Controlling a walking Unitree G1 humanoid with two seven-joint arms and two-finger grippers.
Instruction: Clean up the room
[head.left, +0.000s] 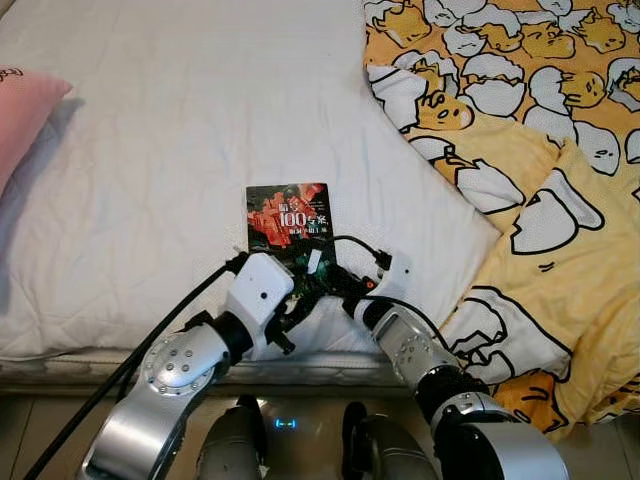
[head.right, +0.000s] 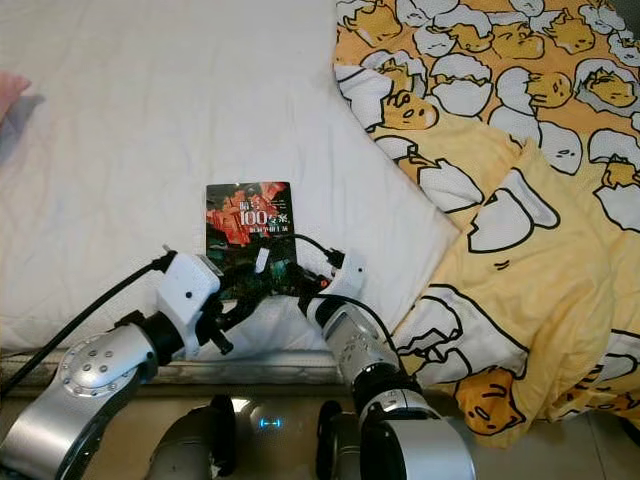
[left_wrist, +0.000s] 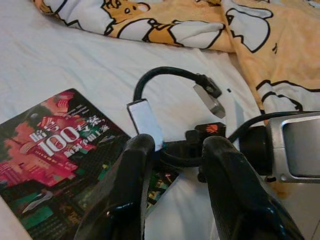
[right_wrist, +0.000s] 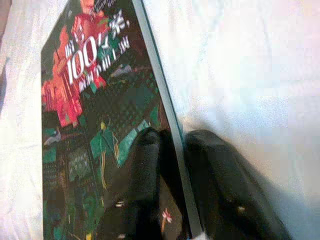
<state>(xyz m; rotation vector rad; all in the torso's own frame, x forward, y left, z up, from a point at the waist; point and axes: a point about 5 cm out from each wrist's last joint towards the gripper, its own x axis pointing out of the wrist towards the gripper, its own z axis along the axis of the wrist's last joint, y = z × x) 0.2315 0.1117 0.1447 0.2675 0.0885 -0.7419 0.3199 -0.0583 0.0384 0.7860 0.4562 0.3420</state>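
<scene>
A dark book (head.left: 288, 216) with red cover art and "100" in white is lying flat on the white bed (head.left: 150, 150), near the bed's edge at 6 o'clock. The right gripper (right_wrist: 172, 150) is pinching the book's near right corner, one finger on the cover and one just past its edge. The left gripper (left_wrist: 172, 155) is hovering with its fingers apart over the book's near edge, at 7 o'clock from the cover. A yellow cartoon-print blanket (head.left: 540, 130) is lying bunched at 2 o'clock, and a pink pillow (head.left: 20, 110) is sitting at 10 o'clock.
</scene>
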